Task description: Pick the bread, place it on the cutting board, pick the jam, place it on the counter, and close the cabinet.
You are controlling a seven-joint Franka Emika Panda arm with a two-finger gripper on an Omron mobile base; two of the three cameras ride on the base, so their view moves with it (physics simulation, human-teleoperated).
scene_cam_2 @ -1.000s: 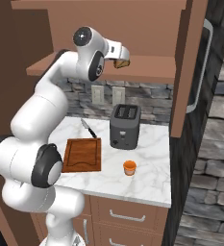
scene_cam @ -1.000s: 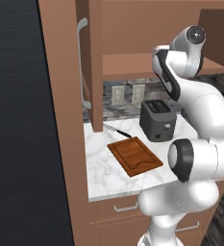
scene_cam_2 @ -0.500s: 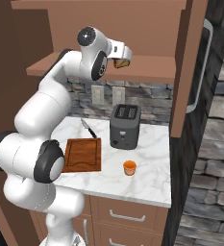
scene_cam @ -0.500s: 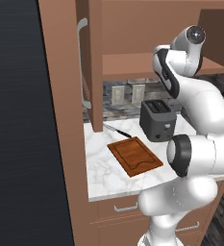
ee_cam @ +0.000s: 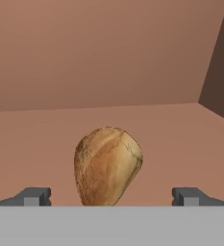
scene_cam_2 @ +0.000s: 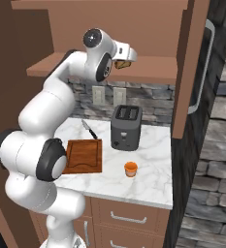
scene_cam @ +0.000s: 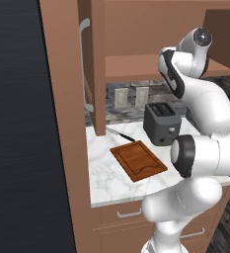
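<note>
The bread (ee_cam: 107, 166), a tan-brown lump, rests on the cabinet shelf (scene_cam_2: 153, 65) ahead of my gripper's (ee_cam: 111, 196) fingertips, which stand wide apart without touching it. From the right base view my gripper (scene_cam_2: 128, 57) is up at the shelf with the bread (scene_cam_2: 123, 64) just under it, and it is open. The cutting board (scene_cam_2: 83, 156) (scene_cam: 138, 160) lies bare on the counter (scene_cam_2: 153, 179). The orange jam (scene_cam_2: 130, 169) stands on the counter in front of the toaster. The cabinet door (scene_cam_2: 189, 72) (scene_cam: 89, 59) hangs open.
A dark toaster (scene_cam_2: 125, 127) (scene_cam: 162, 123) stands behind the board, and a knife (scene_cam_2: 89, 130) lies beside it. The open doors flank the shelf on both sides. Drawers (scene_cam_2: 129, 218) sit under the counter.
The hand has eased slightly farther along the shelf toward the bread. Nothing else has moved.
</note>
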